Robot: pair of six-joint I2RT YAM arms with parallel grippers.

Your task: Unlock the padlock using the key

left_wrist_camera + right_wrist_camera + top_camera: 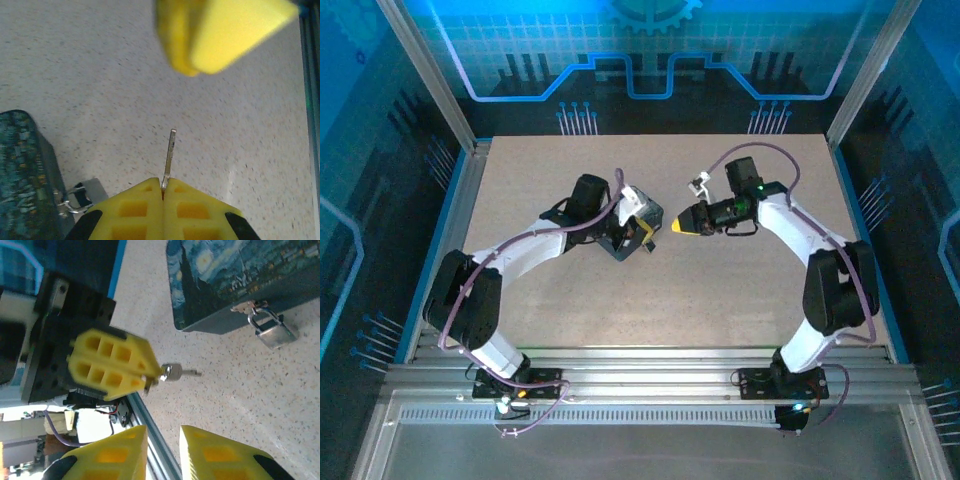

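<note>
At centre-left of the surface (720, 300), the left claw (163, 187) is clamped on the key (170, 152), a thin silvery blade sticking straight out past its yellow fingertips. Beside it, the small grey padlock (90, 192) hangs at the latch (245, 306) of the blue swirl-patterned box (22, 165). The surface is pale and speckled, walled by blue-lit panels (650, 40). The left arm (520, 250) and right arm (810, 235) bend inward, tips facing; the right claw (162, 455) stands apart, empty, near the key.
</note>
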